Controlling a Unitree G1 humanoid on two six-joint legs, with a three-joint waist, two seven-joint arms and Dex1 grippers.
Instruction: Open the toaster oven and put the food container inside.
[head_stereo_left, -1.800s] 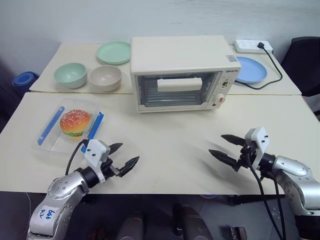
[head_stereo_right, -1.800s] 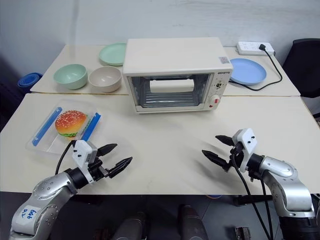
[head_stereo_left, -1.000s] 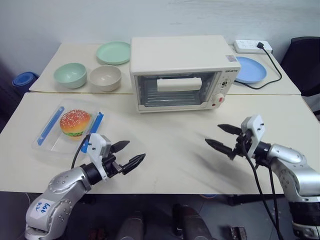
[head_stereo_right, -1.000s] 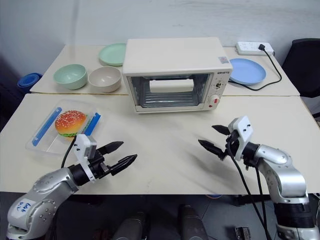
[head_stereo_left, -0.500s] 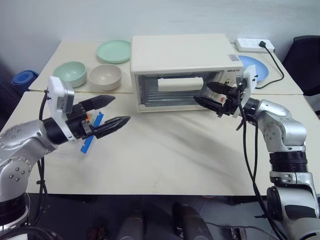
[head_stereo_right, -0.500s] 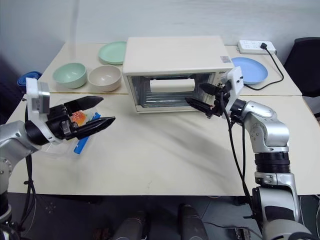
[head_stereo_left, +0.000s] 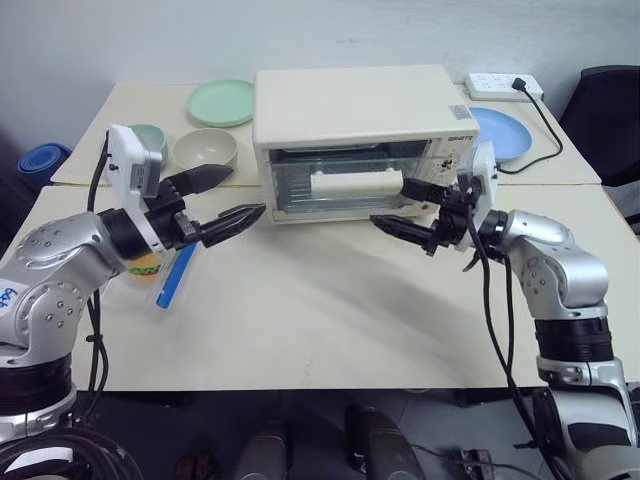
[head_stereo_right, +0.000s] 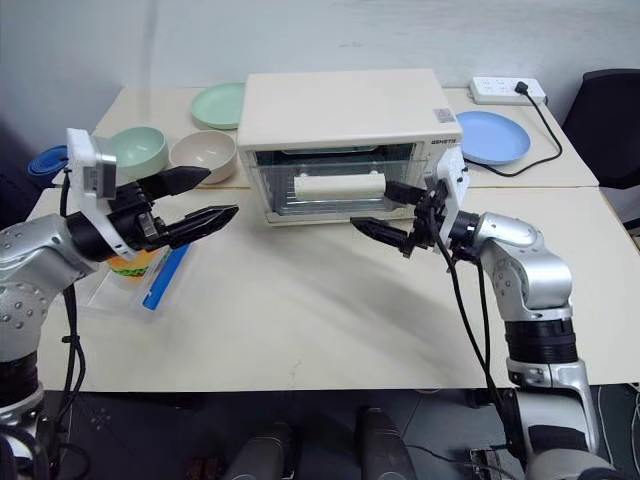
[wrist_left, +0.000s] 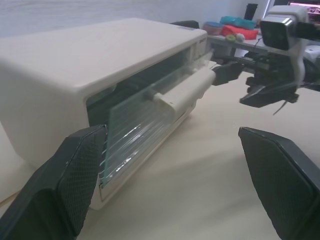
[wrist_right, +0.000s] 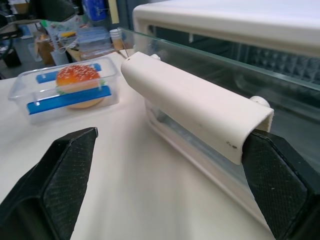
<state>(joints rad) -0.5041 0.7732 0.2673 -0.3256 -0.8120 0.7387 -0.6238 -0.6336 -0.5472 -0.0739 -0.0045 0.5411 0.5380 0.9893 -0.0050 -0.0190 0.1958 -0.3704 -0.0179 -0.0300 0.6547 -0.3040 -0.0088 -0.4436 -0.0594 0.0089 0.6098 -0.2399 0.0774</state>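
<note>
Cream counter (head_stereo_left: 330, 310) ahead of me, with the toaster oven (head_stereo_left: 355, 110) at the back. Its glass door is cracked ajar at the top, not down yet. My right hand (head_stereo_left: 405, 208) is spread wide around the door handle (wrist_right: 192, 105), one finger under it. My left hand (head_stereo_left: 215, 198) is spread too, empty. Small stuff: the food container (wrist_right: 67, 90) waits left of the oven, untouched.

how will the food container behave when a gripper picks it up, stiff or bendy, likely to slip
The food container looks like thin clear plastic, so probably light and a bit flexible. Its smooth walls may slip between fingers. The burger sits loose inside, so it may shift if tilted.
</note>
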